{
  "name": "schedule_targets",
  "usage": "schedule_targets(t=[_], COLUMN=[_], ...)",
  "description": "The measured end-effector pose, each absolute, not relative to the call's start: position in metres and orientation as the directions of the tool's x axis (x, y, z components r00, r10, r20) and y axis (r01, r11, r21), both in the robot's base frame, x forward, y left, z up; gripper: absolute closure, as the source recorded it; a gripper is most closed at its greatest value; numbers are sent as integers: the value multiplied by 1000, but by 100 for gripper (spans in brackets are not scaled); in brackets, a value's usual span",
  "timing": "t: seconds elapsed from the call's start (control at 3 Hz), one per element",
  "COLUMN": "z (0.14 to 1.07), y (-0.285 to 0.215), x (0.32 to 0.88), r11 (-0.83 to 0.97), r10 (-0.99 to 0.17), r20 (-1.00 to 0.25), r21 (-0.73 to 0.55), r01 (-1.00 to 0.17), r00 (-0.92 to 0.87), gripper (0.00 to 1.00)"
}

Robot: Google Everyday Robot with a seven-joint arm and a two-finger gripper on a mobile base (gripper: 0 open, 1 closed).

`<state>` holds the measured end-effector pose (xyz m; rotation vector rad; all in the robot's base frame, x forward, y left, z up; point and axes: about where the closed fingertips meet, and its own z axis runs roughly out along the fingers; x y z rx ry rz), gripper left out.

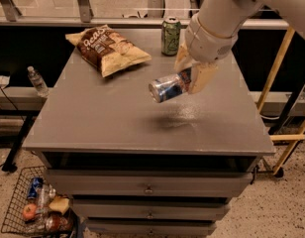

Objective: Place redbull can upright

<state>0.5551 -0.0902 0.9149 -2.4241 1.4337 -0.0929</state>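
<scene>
Camera view shows the gripper [192, 77] clamped on the redbull can [167, 87], held nearly sideways above the table [93, 115].

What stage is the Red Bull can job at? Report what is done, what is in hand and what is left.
Done: the claw has the redbull can gripped and off the table, its shadow below it. In hand: the can hangs on its side, over mid-table. Left: turn it upright, set it down, let go.
</scene>
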Motion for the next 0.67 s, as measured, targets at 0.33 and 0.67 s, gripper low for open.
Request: schedule_targets(t=[0.33, 0.67], z=[925, 937], y=[-84, -77], x=[567, 576], r11=[-618, -731], r10=[-762, -647], r20=[88, 191], r21=[-393, -432], r01=[-681, -528], r00=[641, 739], gripper=[100, 100])
